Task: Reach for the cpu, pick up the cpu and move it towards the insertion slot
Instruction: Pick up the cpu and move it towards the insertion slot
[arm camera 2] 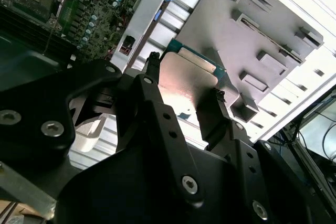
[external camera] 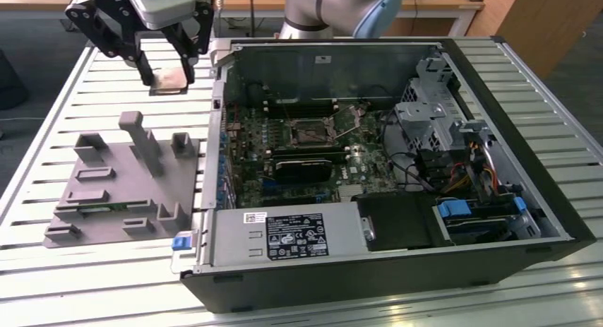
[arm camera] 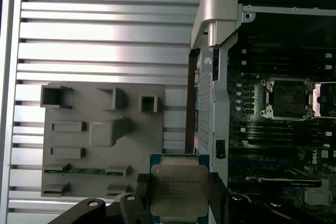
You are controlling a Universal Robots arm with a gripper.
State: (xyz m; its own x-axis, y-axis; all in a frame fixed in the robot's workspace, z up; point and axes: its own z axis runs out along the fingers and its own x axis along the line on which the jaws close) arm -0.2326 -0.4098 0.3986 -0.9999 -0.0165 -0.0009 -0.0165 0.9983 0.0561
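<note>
Exterior view: black multi-fingered gripper [external camera: 171, 78] is hanging over the slatted aluminium table [external camera: 85, 80], near the exterior view's upper left, pinching the small flat square cpu with silvery metal top [external camera: 169, 81] between its fingers, clear of the table. Grey plastic fixture plate with raised blocks [external camera: 118, 186] is lying below it on the slats, beside the open black computer case [external camera: 396, 270]. Square dark insertion slot with shiny metal frame [external camera: 309, 131] is sitting on the green motherboard [external camera: 282, 193] inside the case — well apart from the chip. White label [external camera: 294, 236] is showing on the power supply; its print is too small to read.

First wrist view: cpu [arm camera: 179, 191] is showing faint etched lettering on its lid, not legible, with a thin teal-green rim around it — black fingers [arm camera: 218, 198] are pressing against its opposite edges. Insertion slot [arm camera: 287, 98] is lying off to the side, inside the case.

Second wrist view: cpu [arm camera 2: 188, 80] is clamped at its edges, fixture plate [arm camera 2: 252, 40] behind it.
</note>
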